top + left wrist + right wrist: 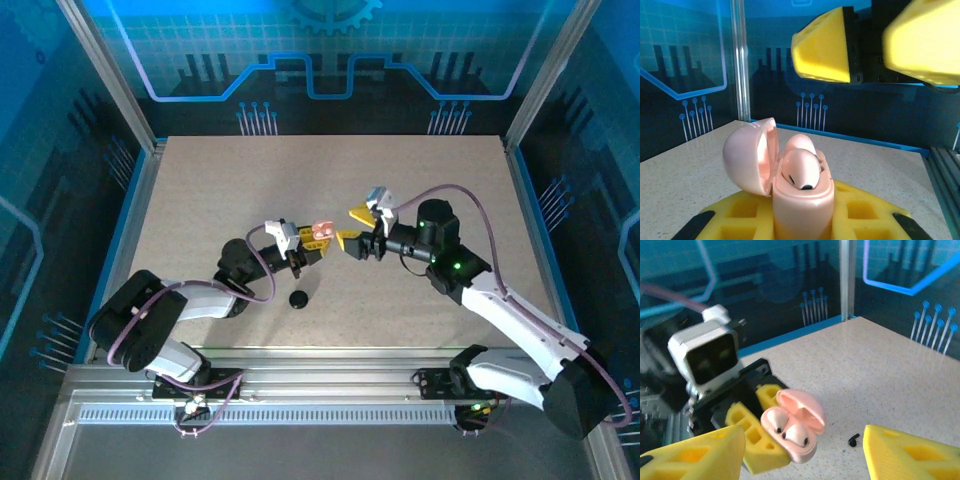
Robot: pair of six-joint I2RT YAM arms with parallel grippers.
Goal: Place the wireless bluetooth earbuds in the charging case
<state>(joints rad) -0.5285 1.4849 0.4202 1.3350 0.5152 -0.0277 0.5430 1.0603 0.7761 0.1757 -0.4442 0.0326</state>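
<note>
The two pink earbuds (801, 169) sat side by side in the wells of the charging case (802, 205), their rounded tops standing proud of the rim and a small dark spot showing on each. The case's lid (749, 156) was swung open on its hinge and stood to one side of the body. In the right wrist view the same earbuds (787, 429) showed seated in the case (800, 450), with the lid tipped back behind them.

The left hand (312, 243) was clamped narrowly on the lower body of the case, its yellow fingers (865, 212) pressed against both sides, and held the case above the worktop (200, 200) near the middle. The left arm reached from its base at the near left, the forearm low and the hand pointing right.

The right hand (354, 228) stood well open and held nothing. Its yellow fingers (822, 45) were just beside the case on the right, apart from it. The right arm came in from the near right, elbow raised, with the hand pointing left at the case.

A small dark object (297, 298) lay on the worktop near the left hand, on its near side and clear of both hands.
</note>
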